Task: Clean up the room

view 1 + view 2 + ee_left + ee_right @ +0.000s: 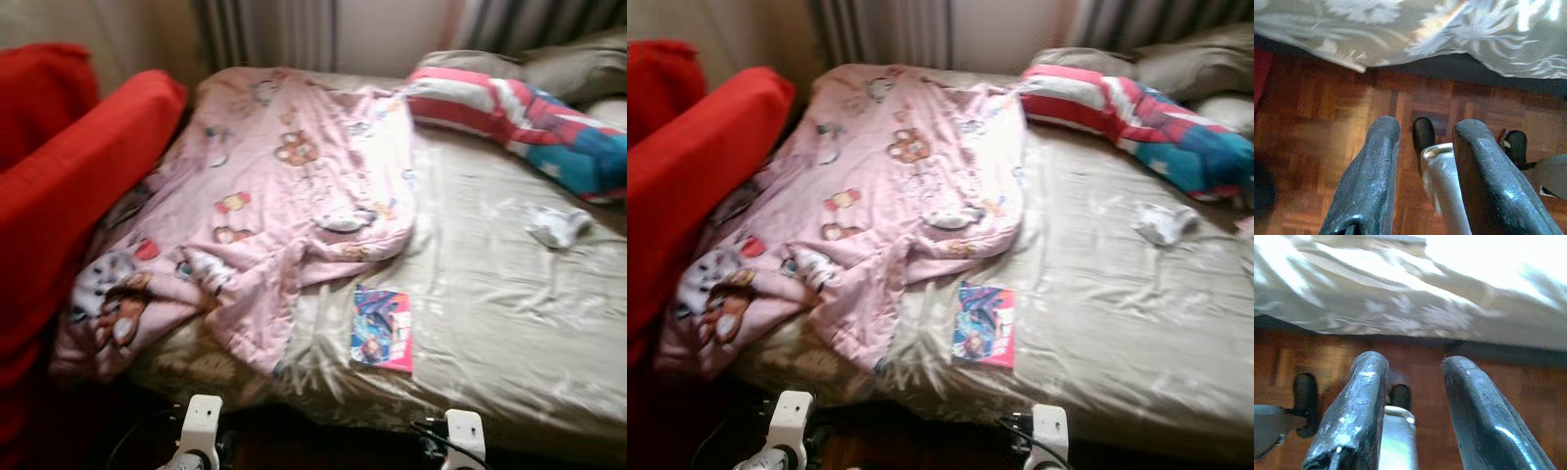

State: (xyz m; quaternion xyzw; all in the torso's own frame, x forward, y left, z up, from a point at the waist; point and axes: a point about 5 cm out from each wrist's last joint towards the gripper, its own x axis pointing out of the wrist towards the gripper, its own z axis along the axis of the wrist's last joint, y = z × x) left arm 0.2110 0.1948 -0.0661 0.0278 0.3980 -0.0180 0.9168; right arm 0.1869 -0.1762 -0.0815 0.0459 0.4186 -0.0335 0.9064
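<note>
A bed [490, 323] in a beige sheet held a crumpled pink cartoon-print blanket [284, 196] on its left and a colourful book [382, 329] near the front edge, its cover writing too blurred to read. Both arms hung low over the wooden floor [1327, 122]; the left gripper [1422, 134] and right gripper [1413, 369] had fingers spread, empty.

text: none legible | book [382, 330] cover: print too blurred

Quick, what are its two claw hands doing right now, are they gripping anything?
Left gripper: open, holding nothing, hanging low over the brown wooden parquet floor.
Right gripper: open, holding nothing, low beside the beige satin bed sheet.
</note>
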